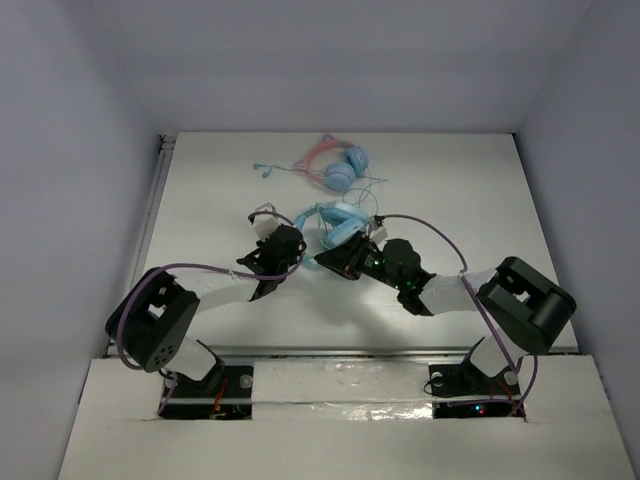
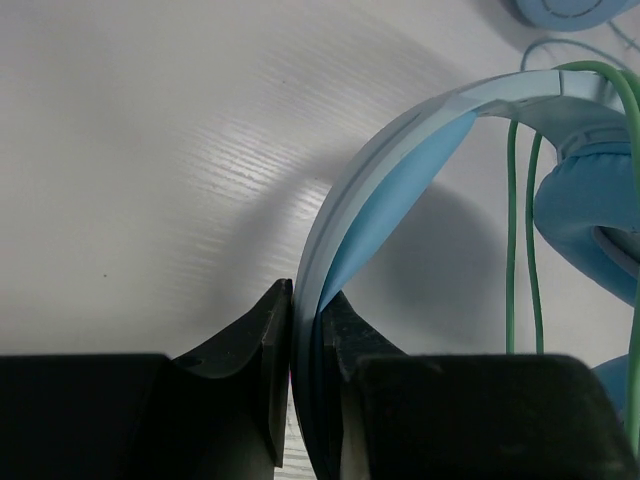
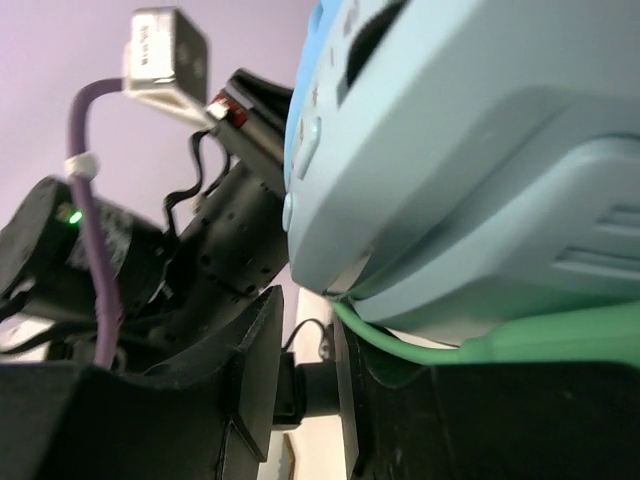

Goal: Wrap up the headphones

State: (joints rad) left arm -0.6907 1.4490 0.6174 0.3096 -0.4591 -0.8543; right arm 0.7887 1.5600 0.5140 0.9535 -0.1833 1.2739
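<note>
1. Table (image 1: 200,200): white, walled on three sides. Its near edge is covered by the arm bases and a white ledge.
2. Left arm (image 1: 160,320) and right arm (image 1: 520,300): both reach to mid-table and meet there, blocking much of what lies under them in the top view.
3. Headphones (image 1: 340,222): light blue, at table centre between the two wrists. The top view shows only part of the band and one cup; the rest is behind the grippers.
4. Left gripper (image 2: 305,330): clamped on the headband (image 2: 400,150), band edge pinched between the two black fingers. The lower band is cut off by the frame.
5. Right gripper (image 3: 305,330): jaws part way apart with a clear gap. A pale blue cup housing fills the right wrist view and lies against the right finger; I cannot tell if it is gripped.
6. Cable (image 2: 525,240): thin green, hanging in loops past the padded cup (image 2: 590,220). In the right wrist view it runs under the housing; its ends are out of sight.
7. Pink pair (image 1: 340,165): pink band, blue cups, farther back on the table, apart from the arms; its thin cord is hard to trace.
</note>
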